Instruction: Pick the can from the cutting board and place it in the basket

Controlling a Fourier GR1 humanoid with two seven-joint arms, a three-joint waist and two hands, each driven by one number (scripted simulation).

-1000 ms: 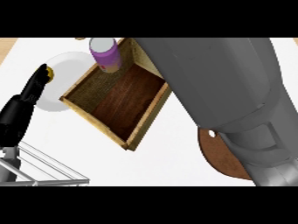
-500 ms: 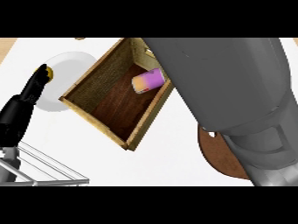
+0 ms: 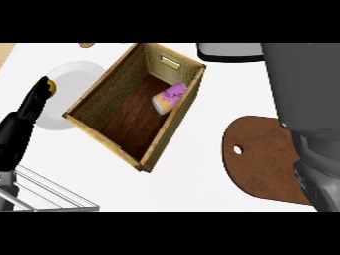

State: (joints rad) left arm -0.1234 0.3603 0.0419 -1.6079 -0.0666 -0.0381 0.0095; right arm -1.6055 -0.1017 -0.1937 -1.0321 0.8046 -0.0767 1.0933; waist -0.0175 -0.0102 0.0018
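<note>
I am seeing my left hand (image 3: 16,130) left of the basket (image 3: 115,85), black and narrow, its fingers (image 3: 37,98) lying straight and released, gripping nothing. A small yellow object is showing behind the fingers, and the fingers are overlapping a smooth, round white plate (image 3: 71,78). The plate's far side is slipping under the basket's left wall.

The basket is a rectangular box, turned at a slant on the flat white counter (image 3: 194,184). Its walls are showing a coarse woven tan texture inside, the rim is pale wood, the floor is dark polished wood grain, and a slot handle is cut in the far end wall. Inside it the can (image 3: 169,95) is lying on its side against the right wall, toward the far end: a short cylinder with a purple and pink printed body and a yellowish end. It is no longer on the cutting board (image 3: 264,159).

That board is sitting right of the basket, apart from it, a brown rounded slab with a small hole near its edge. My grey right forearm (image 3: 312,89), smooth and bulky, is covering the board's right part; the right hand itself is lying outside the view, so I cannot tell its state.

Below the basket and to its left, a wire rack (image 3: 44,191) of thin metal bars is showing.
</note>
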